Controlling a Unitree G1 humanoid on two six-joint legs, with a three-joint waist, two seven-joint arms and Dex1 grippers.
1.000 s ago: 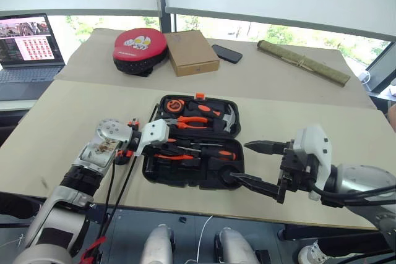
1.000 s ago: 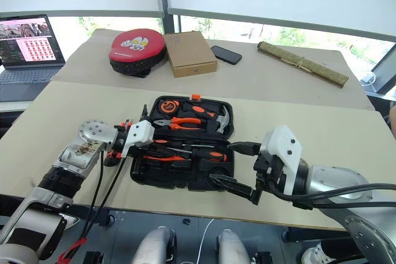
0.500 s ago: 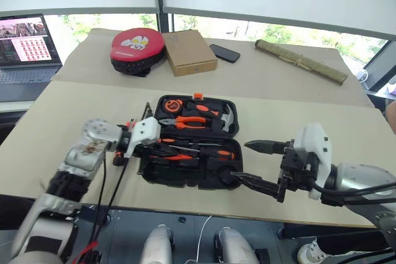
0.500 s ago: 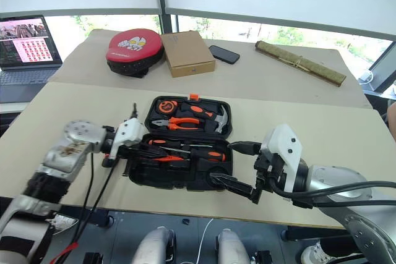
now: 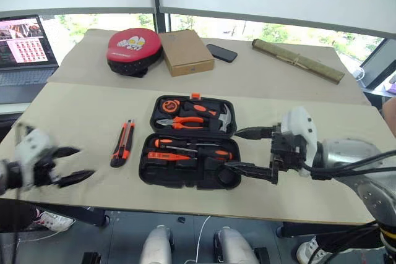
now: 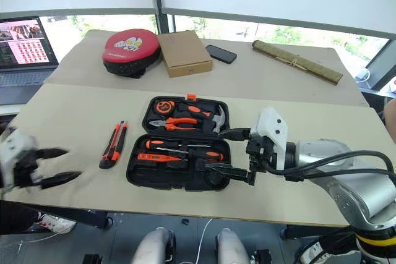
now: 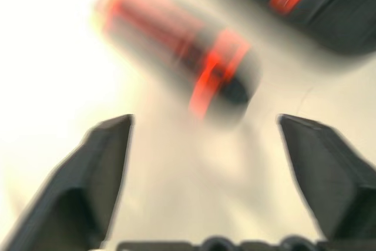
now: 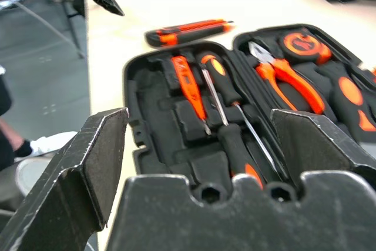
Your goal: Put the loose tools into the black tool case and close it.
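The table [image 5: 74, 109] is big and tan; the case [image 5: 189, 142] lies open flat in the middle of it, with its far half holding the pliers [image 5: 185, 123], a hammer [image 5: 224, 117] and a round tape measure [image 5: 171, 105]; its near half holds two long screwdrivers [image 5: 198, 151] and a small orange one [image 5: 167, 156], all lying left to right; far back on the table sit a red pad [image 5: 133, 47], a brown box [image 5: 185, 52], a phone [image 5: 221, 52] and a rolled mat [image 5: 297, 61], with a laptop [image 5: 25, 44] at the far left; my right gripper [image 5: 244, 150] is just at the right edge of the case, pointing left, fingers spread wide with nothing in them; one finger is over the case's near right corner; my left gripper [image 5: 69, 165] is out at the near left edge of the table, well apart from the case, also wide and empty; the knife [image 5: 122, 143] lies flat on the table just left of the case, between the case and my left gripper, not touching either.
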